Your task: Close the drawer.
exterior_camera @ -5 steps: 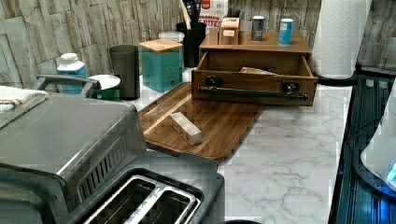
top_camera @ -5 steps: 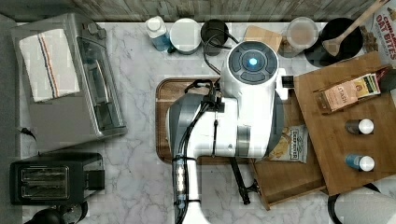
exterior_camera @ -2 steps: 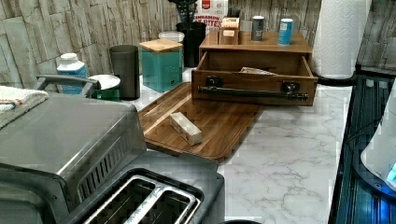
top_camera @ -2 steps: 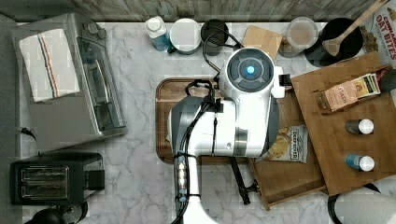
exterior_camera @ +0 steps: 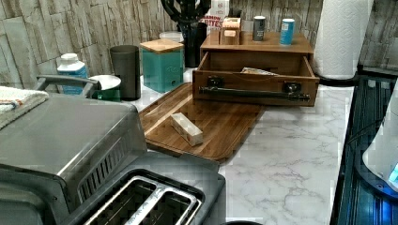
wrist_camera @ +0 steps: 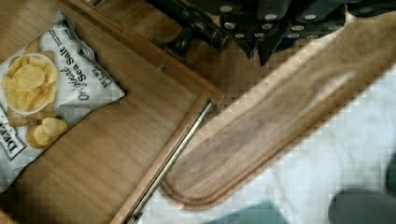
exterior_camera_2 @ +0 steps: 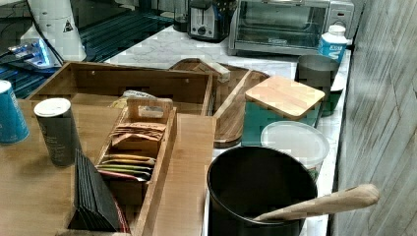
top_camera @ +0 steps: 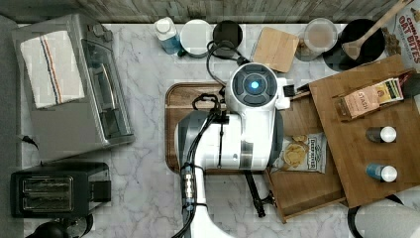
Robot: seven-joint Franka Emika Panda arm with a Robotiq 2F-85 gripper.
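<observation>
The open drawer [exterior_camera: 256, 89] is half hidden under the arm [top_camera: 237, 134] in the top view; fingers' state cannot be told.

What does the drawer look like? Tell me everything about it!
The drawer is a shallow box of light-brown wood with thin raised sides. A long black metal handle runs across its front panel. It is pulled out, open, from under a flat wooden top that carries bottles and tea boxes. A bag of chips lies flat inside on its floor. In the left view its front stands right at the edge of a darker wooden tray on the marble counter.
</observation>
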